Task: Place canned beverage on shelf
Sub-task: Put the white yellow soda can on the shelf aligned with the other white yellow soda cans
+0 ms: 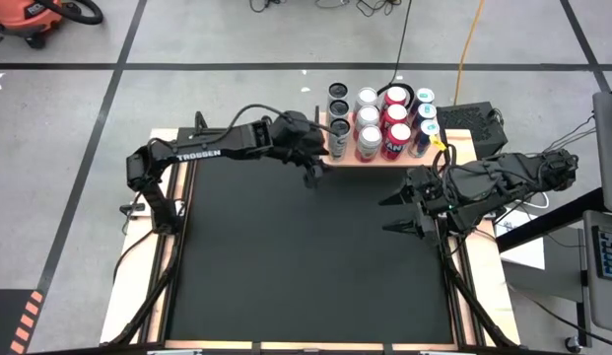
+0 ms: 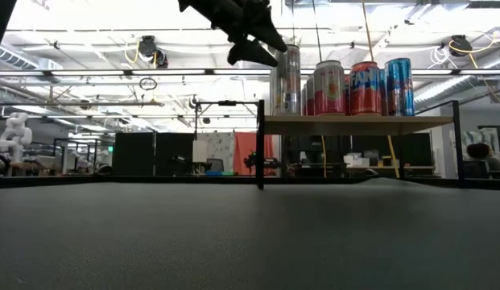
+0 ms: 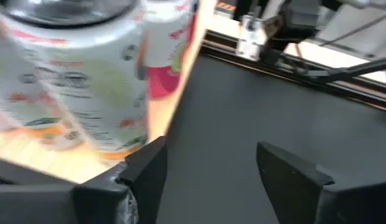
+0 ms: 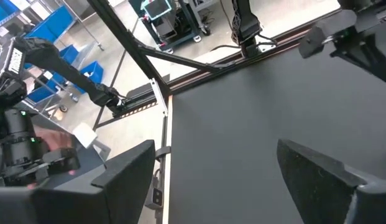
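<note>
A dark surface (image 1: 306, 256) carries the shelf (image 1: 384, 160), its cans (image 1: 370, 123) standing upright. The left end effector (image 1: 313, 168), fingers apart and empty, hovers beside the nearest can (image 3: 87, 81); retreating straight should avoid knocking it. The right end effector (image 1: 409, 212) waits open.

In the left wrist view, the cans (image 3: 87, 81) just ahead of the left hand (image 3: 208, 171) are blurred, their labels unreadable and tops cut off. In the low view that hand's arm runs off the top edge, and the front cans (image 2: 346, 87) hide the rows behind on the shelf (image 2: 358, 124).
</note>
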You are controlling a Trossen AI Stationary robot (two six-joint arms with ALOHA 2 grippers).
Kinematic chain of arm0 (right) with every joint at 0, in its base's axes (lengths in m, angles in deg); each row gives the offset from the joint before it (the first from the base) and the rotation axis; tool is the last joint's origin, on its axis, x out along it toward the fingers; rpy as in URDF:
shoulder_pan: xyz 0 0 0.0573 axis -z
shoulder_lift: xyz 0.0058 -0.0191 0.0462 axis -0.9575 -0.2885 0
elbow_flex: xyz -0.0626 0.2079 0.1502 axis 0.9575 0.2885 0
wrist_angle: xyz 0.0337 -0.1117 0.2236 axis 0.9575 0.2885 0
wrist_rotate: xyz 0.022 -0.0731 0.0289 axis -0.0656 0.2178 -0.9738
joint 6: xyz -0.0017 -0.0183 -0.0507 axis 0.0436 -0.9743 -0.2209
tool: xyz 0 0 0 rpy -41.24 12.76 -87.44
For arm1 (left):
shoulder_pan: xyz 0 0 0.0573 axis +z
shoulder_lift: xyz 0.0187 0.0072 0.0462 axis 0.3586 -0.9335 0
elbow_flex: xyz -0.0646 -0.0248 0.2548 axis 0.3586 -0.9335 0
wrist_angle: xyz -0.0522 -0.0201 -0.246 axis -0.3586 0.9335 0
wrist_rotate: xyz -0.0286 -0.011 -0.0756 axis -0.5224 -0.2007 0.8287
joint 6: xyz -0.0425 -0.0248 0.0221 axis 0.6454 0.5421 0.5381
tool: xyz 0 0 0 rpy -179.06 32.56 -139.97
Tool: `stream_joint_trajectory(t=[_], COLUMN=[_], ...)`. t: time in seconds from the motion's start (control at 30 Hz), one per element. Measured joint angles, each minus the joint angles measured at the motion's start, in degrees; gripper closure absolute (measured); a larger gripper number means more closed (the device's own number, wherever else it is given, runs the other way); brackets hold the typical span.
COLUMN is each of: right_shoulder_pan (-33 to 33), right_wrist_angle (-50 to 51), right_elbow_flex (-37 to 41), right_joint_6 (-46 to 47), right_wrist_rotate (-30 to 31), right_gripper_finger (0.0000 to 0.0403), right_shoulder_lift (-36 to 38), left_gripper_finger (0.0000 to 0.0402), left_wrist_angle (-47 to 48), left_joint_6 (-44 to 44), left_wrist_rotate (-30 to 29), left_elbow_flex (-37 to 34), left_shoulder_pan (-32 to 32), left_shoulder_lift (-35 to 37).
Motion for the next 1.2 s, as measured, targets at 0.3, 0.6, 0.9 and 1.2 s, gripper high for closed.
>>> stream_joint_trajectory(t=[0.3,0.6,0.9,1.2], right_shoulder_pan=[0.0,0.0,0.0,0.0], right_wrist_angle=[0.0,0.0,0.0,0.0], right_elbow_flex=[0.0,0.0,0.0,0.0], right_joint_6=[-0.5,-0.4,-0.4,-0.5], right_wrist_rotate=[0.1,1.5,1.5,1.5], right_gripper_finger=[0.0088,0.0088,0.0088,0.0088], right_shoulder_lift=[0.0,0.0,0.0,0.0], left_gripper_finger=[0.021,0.0226,0.0227,0.0227], left_wrist_angle=[-1.9,-6.3,-6.4,-6.5], left_joint_6=[1.4,1.4,1.3,1.1], left_wrist_rotate=[-2.0,-4.5,-6.8,-8.6], left_elbow_flex=[0.0,0.0,-0.1,-0.1], left_shoulder_pan=[-0.6,-0.5,0.0,0.0], left_shoulder_lift=[-2.4,-4.2,-4.2,-4.2])
